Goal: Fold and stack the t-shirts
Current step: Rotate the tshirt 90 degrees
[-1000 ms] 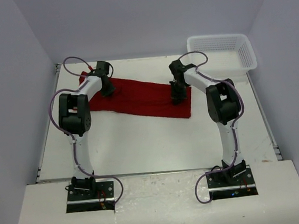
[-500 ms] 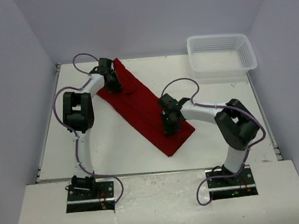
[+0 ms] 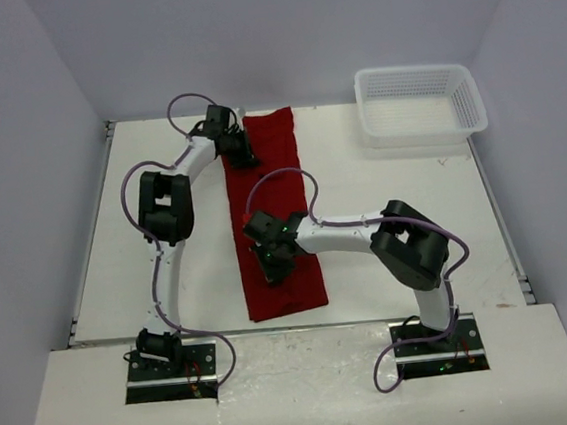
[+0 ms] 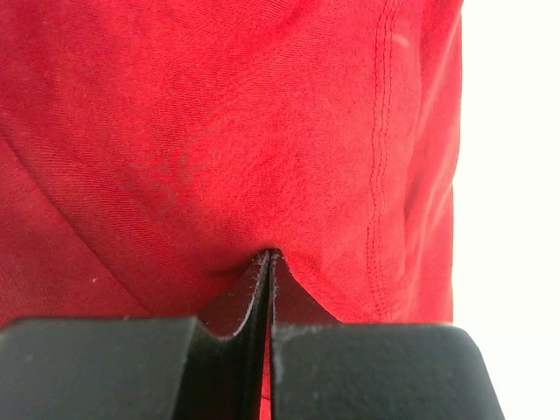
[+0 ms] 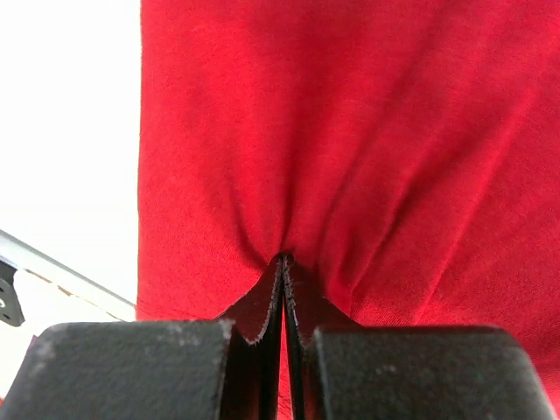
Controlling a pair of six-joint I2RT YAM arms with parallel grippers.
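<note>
T-shirt (image 3: 278, 205), dark red, lies in a long strip, apparently folded. Left gripper (image 3: 243, 159) is clamped tight on its far end, right gripper (image 3: 272, 268) on its near part.

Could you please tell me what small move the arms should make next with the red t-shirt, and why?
Probably release and regrasp: the t-shirt lies as a straight narrow strip, far to near, while the left gripper and right gripper are each shut on a pinch of it. Taking the near end would let it be folded in half.
</note>
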